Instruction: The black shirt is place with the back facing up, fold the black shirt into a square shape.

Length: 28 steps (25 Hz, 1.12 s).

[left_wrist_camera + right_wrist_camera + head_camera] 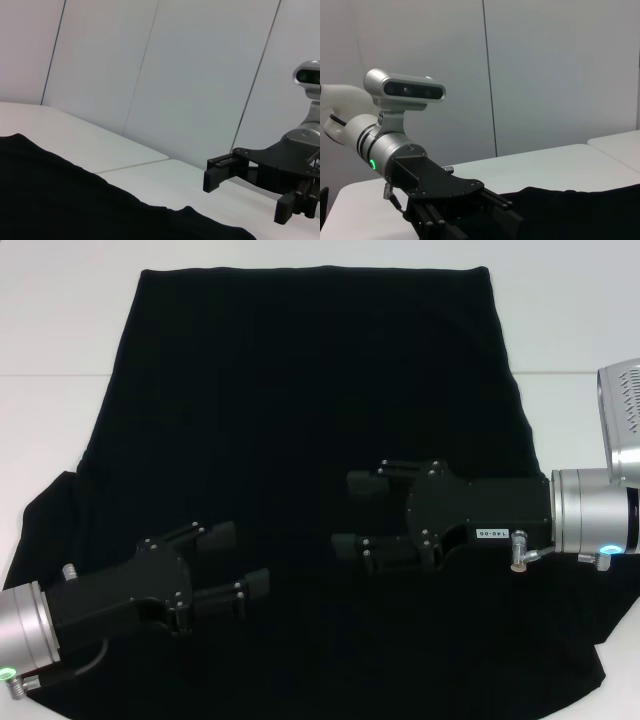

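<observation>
The black shirt lies spread flat on the white table, plain black side up, with no lettering showing. It also appears in the left wrist view and the right wrist view. My left gripper hovers over the shirt's near left part, open, with nothing between its fingers. My right gripper reaches in from the right over the shirt's middle, also open and empty, its fingers pointing left. The left wrist view shows the right gripper farther off above the table.
A seam runs across the table, with bare white surface left and right of the shirt. The right wrist's camera housing juts in at the right edge. The left arm with its camera fills the right wrist view, and grey wall panels stand behind.
</observation>
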Tool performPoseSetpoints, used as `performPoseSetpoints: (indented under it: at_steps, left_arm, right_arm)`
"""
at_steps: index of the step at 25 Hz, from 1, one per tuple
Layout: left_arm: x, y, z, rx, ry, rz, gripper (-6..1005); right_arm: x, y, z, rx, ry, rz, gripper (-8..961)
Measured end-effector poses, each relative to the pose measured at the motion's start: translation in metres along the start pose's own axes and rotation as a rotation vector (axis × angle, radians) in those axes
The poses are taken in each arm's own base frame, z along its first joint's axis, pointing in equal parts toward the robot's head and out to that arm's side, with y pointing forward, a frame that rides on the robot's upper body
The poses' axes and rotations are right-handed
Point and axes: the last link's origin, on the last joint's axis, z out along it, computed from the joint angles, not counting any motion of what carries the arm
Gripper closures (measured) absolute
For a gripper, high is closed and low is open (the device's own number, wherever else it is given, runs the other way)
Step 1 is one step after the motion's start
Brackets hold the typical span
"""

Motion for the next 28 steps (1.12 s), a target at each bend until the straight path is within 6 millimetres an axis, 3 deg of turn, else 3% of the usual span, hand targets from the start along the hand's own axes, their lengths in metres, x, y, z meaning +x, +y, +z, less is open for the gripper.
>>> performPoseSetpoints:
  at_steps: [17, 28]
  left_arm:
    - [0.000, -0.002, -0.001, 0.016, 0.004, -0.037, 139]
    - [0.006, -0.041, -0.022, 0.256, -0.038, -0.323, 140]
  right_arm:
    - [0.000, -0.001, 0.000, 0.009, -0.004, 0.002, 99]
    - [0.000, -0.002, -0.001, 0.023, -0.017, 0.013, 98]
